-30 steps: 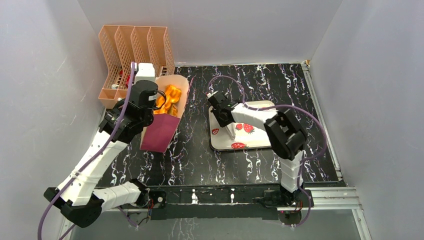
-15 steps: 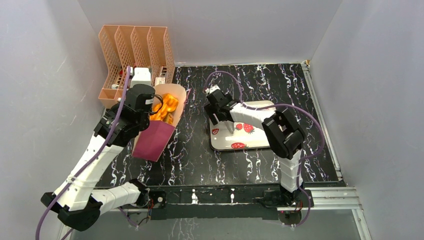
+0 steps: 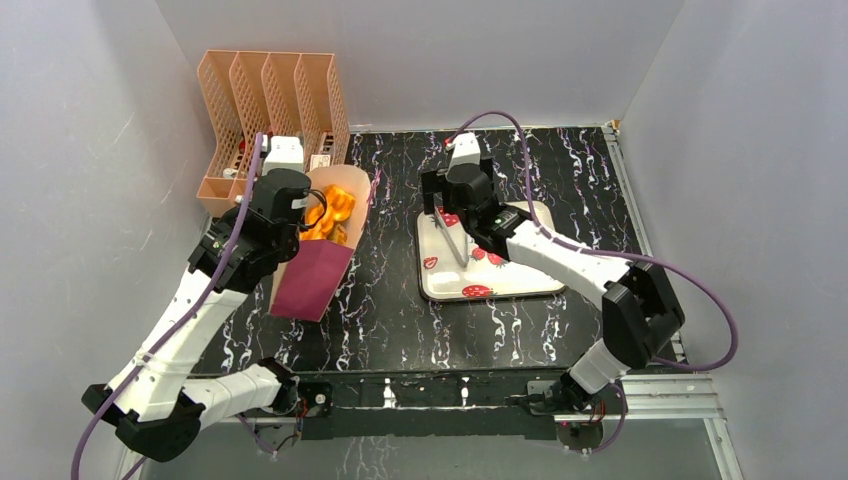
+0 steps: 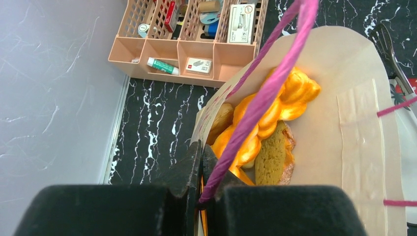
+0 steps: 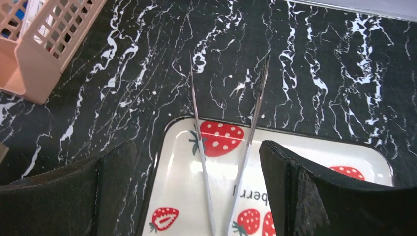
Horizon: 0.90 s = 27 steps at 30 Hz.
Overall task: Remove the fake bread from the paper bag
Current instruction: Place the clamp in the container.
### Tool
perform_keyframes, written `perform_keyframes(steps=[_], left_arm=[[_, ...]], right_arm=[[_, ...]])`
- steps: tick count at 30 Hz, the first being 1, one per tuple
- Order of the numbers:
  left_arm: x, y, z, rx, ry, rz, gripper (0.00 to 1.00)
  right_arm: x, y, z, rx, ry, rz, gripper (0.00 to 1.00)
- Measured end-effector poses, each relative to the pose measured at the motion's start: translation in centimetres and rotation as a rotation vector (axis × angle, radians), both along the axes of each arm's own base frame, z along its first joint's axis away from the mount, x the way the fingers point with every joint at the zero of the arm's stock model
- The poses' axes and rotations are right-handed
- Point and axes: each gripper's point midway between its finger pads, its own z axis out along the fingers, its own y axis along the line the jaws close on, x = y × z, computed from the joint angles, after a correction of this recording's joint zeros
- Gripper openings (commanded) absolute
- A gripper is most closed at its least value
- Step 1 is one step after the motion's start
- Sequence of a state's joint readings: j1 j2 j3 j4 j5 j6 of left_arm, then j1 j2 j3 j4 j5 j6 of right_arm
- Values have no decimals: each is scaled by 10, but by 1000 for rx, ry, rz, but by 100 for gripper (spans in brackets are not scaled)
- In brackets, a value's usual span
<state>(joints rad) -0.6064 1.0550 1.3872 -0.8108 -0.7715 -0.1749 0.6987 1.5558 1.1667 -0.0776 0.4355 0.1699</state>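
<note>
The right end effector (image 5: 197, 147) has just gone from closed to fully apart, and its arm has lifted and swung toward the far side of the strawberry tray (image 3: 520, 278). The metal tongs (image 5: 251, 132) it had been pressed against now appear to lie loose on the tray between the spread fingers. Their tips point away over the tray's far left corner, and nothing grips them.

On the left, the end effector (image 4: 200, 156) stays clamped on the near rim of the paper bag (image 3: 318, 270), with the purple cord handle running up past its fingers. The bag has been pulled slightly nearer and leans with its mouth toward the far side, held off upright on the bench (image 3: 400, 320).

The fake bread (image 4: 297, 91) is all still inside the bag, with the braided loaf on top and a brownish piece beside it. So no piece has come out yet. The right arm looks free, either to take a better grip on the tongs or to reach across to the open bag.
</note>
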Motion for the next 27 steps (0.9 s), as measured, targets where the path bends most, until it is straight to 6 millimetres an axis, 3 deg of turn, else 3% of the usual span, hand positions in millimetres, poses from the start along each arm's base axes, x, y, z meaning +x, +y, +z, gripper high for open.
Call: perform_keyframes(steps=[2, 6, 12, 15, 23, 27], left_arm=[[-1, 0, -1, 1, 5, -3, 0], [-1, -2, -5, -2, 13, -13, 0], [-2, -5, -25, 7, 53, -31, 0], [-3, -6, -32, 3, 60, -42, 0], [-4, -12, -46, -18, 72, -67, 0], [-6, -16, -52, -38, 81, -86, 0]], right_arm=[[7, 4, 5, 32, -14, -7, 98], [14, 6, -20, -3, 35, -13, 98], [-17, -18, -80, -78, 153, -26, 97], [-28, -27, -98, -107, 191, -28, 97], [-27, -26, -102, -104, 188, -27, 98], [-25, -24, -117, -121, 204, -25, 97]])
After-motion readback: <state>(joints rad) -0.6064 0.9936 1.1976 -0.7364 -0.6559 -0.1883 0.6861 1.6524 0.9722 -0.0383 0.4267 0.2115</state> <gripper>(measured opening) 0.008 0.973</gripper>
